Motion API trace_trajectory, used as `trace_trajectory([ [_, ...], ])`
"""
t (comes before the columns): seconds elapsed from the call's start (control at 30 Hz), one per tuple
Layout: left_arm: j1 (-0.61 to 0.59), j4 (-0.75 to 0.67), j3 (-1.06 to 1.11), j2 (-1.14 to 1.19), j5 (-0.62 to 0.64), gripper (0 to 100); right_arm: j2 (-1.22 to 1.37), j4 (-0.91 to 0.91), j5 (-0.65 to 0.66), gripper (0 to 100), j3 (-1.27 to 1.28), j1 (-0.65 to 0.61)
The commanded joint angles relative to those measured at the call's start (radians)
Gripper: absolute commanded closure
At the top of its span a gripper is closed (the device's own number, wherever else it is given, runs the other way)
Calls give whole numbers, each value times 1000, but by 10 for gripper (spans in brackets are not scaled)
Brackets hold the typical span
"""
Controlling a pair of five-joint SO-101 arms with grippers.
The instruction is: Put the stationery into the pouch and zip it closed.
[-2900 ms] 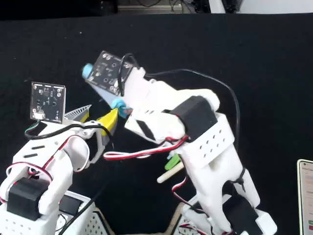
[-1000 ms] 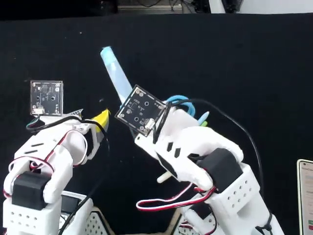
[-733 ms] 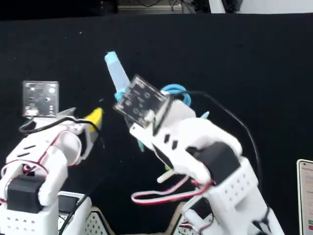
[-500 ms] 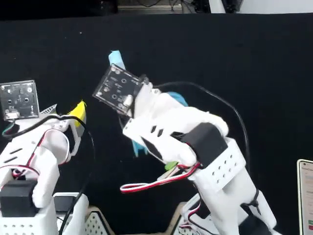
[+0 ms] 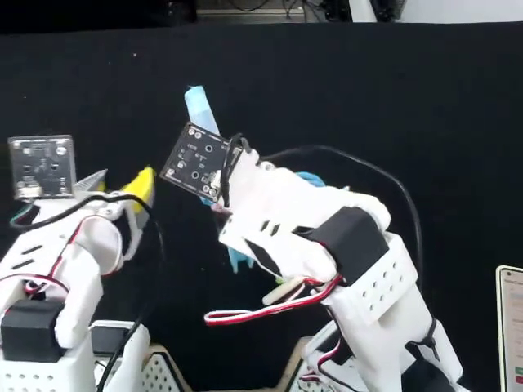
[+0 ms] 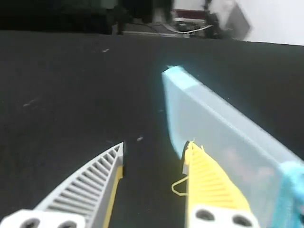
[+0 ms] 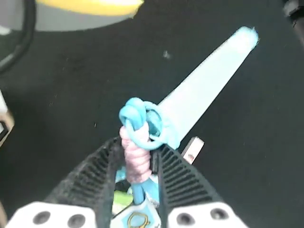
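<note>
Since half a second ago, the left hand (image 5: pixel 122 178) has edged back toward the pouch (image 5: pixel 196 102), and the right hand (image 7: pixel 137 166) has drawn slightly toward 6 o'clock. The right hand is clamped on the pink-and-blue cord pull (image 7: pixel 140 118) at the pouch's near end, with the pouch stretching away toward 11 o'clock. At its 9 o'clock the left hand gapes wide, holding nothing; its yellow finger (image 6: pixel 204 190) is just beside the pouch. The tabletop (image 5: pixel 425 122) is black, with cables and clutter (image 6: pixel 190 26) at 12 o'clock.

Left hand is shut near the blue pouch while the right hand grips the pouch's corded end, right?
Not quite: the left hand is open, near the blue pouch, per the left wrist view. The right hand does grip its corded end.
</note>
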Motion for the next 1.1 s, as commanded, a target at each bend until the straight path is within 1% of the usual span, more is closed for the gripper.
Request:
trace_trajectory([
  [0.0,-136,18,10,6,-6,786,79,-87,9,987,-58,-71],
  [0.1,-246,14,51,11,-6,786,171,-89,8,987,-58,-167],
  [0.2,-317,-15,105,11,-6,786,193,-41,8,987,-59,-244],
  [0.3,-354,-44,150,11,-11,786,156,15,12,987,-53,-270],
  [0.37,-352,-58,171,11,-49,786,116,46,14,987,-51,-269],
  [0.53,-252,-48,193,3,-120,786,42,100,15,987,-50,-267],
  [0.67,-162,15,196,2,-153,786,7,84,17,987,1,-229],
  [0.77,-127,44,202,2,-153,786,-15,17,17,987,104,-153],
  [0.9,-120,60,200,2,-149,787,-68,-123,11,987,225,-72],
  [0.97,-110,87,188,2,-150,787,-96,-170,9,987,255,-55],
  [1.07,-58,173,124,2,-147,787,-114,-210,9,987,262,-52],
])
